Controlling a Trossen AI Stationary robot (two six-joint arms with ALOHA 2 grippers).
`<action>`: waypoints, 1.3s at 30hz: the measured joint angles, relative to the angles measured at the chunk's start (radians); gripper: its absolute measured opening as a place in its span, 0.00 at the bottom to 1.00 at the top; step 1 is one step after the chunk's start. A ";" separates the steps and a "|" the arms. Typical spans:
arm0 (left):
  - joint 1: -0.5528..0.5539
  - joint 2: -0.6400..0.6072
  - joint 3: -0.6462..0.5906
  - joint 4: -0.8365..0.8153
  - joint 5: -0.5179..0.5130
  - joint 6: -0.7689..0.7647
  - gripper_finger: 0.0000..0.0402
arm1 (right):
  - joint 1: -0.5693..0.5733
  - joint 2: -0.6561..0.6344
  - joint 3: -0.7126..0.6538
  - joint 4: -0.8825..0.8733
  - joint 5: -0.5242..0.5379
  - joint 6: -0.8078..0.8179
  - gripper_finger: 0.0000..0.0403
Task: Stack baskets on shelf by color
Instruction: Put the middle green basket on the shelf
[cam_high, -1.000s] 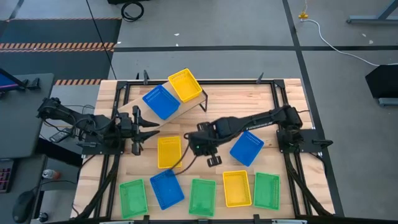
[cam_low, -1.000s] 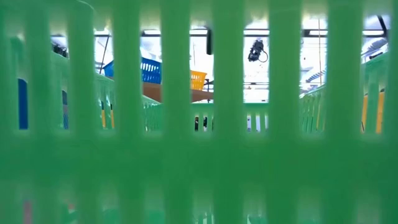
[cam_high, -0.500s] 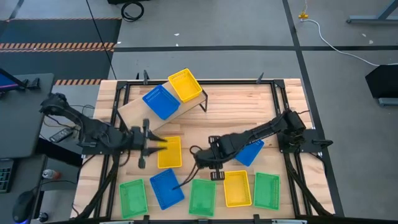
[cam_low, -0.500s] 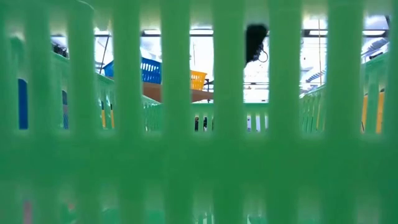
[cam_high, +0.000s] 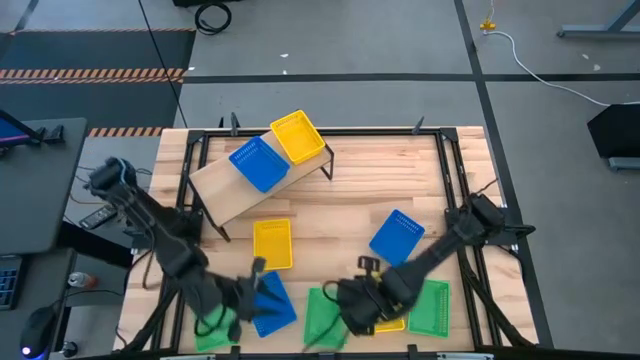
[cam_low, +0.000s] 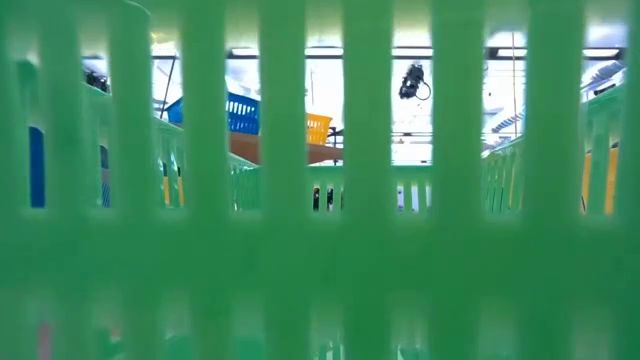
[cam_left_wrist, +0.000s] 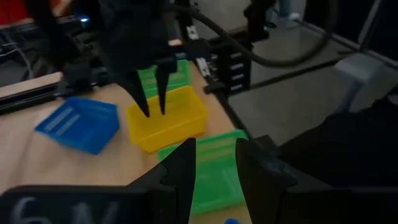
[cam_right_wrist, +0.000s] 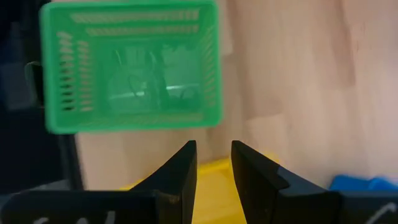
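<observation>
The pale shelf (cam_high: 225, 190) stands at the far left and carries a blue basket (cam_high: 258, 163) and a yellow basket (cam_high: 298, 136). One yellow basket (cam_high: 272, 244) and one blue basket (cam_high: 397, 236) lie mid-table. Along the near edge lie a green basket (cam_high: 210, 322), a blue basket (cam_high: 268, 302), a green basket (cam_high: 322, 318), a yellow basket (cam_left_wrist: 168, 118) and a green basket (cam_high: 430, 305). My left gripper (cam_high: 250, 290) (cam_left_wrist: 214, 165) hovers over the near blue basket, slightly open. My right gripper (cam_high: 345, 303) (cam_left_wrist: 152, 102), slightly open, points down over the near yellow basket.
A green basket wall (cam_low: 320, 250) fills the low view; the shelf's blue (cam_low: 235, 112) and yellow (cam_low: 318, 128) baskets and parts of others show through its slots. Black frame rails (cam_high: 450, 170) run along the table's sides. Bare wood (cam_high: 380, 180) lies right of the shelf.
My left gripper has swung from beside the shelf's near leg toward the near edge, ending over the near blue basket. My right gripper has moved from mid-table toward the near edge, down over the near yellow and green baskets. No basket has moved.
</observation>
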 joint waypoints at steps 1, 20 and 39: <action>-0.002 0.039 0.032 -0.004 -0.001 0.000 0.30 | 0.021 0.000 0.000 -0.002 0.013 0.031 0.27; 0.012 0.519 0.423 -0.320 0.124 -0.223 0.48 | 0.165 0.001 0.000 -0.026 0.210 0.209 0.27; 0.006 0.621 0.423 -0.232 0.205 -0.327 0.48 | 0.170 0.001 0.000 -0.082 0.212 0.198 0.27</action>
